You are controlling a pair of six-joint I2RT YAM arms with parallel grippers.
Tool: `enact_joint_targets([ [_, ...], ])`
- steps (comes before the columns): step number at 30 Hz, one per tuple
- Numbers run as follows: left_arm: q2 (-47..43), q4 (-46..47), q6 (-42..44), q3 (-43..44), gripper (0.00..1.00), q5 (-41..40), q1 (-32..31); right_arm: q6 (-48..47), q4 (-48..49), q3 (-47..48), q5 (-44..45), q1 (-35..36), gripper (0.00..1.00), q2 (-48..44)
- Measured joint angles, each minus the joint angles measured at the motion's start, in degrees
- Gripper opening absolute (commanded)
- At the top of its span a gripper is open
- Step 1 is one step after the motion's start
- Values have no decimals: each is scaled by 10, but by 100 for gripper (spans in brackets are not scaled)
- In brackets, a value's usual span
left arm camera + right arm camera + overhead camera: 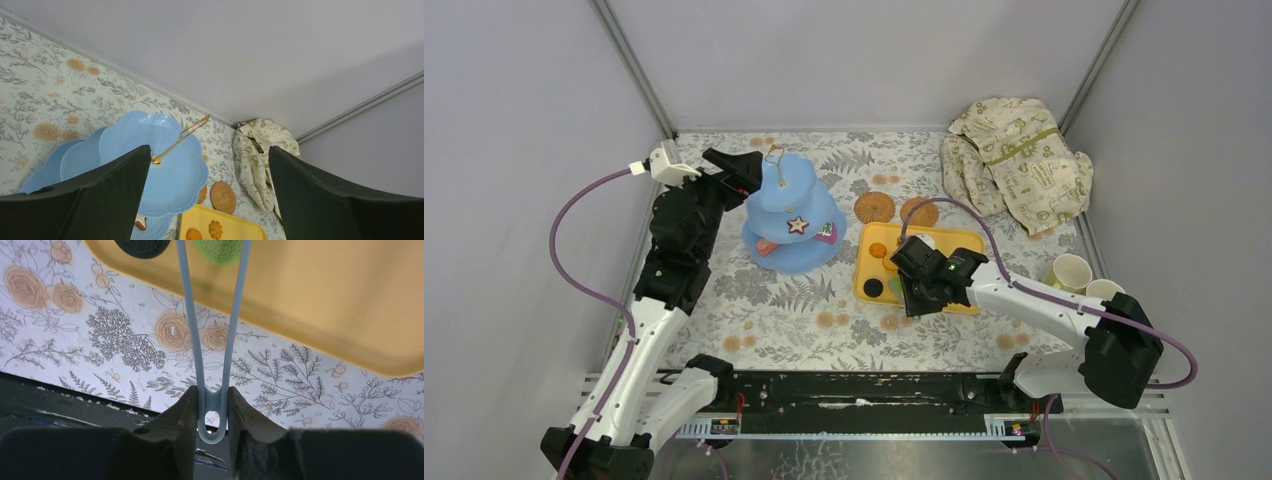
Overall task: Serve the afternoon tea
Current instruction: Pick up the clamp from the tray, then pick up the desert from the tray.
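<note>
The light-blue three-tier stand (791, 200) stands at the back left, with a star biscuit (797, 225) and two other pastries on its lower tiers. My left gripper (742, 170) is open and empty beside the top tier (165, 172), near the gold handle (182, 137). My right gripper (911, 290) is shut on pale-blue tongs (212, 340) over the yellow tray's (954, 243) near edge. The tong arms straddle a green biscuit (220, 246), with a black biscuit (142, 245) beside it. Two woven coasters (875, 207) (919, 212) lie behind the tray. Two pale cups (1069, 271) (1104, 290) stand at the right.
The cream cloth with green print (1019, 165) is bunched at the back right corner. Orange biscuits (215, 229) lie on the tray (240, 220). Grey walls close the table on three sides. The black rail (854, 390) runs along the near edge.
</note>
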Motion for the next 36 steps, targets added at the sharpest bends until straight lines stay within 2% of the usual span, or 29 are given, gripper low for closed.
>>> enact_joint_targets([
  [6, 0, 0, 0, 0, 94, 0, 0, -14, -16, 0, -29, -5, 25, 8],
  [22, 4, 3, -3, 0, 94, 1, 0, -29, -37, -3, -35, -5, 25, 14],
  [36, 5, 4, -2, -5, 94, 1, 0, -53, -37, 6, -28, -5, 25, 68],
])
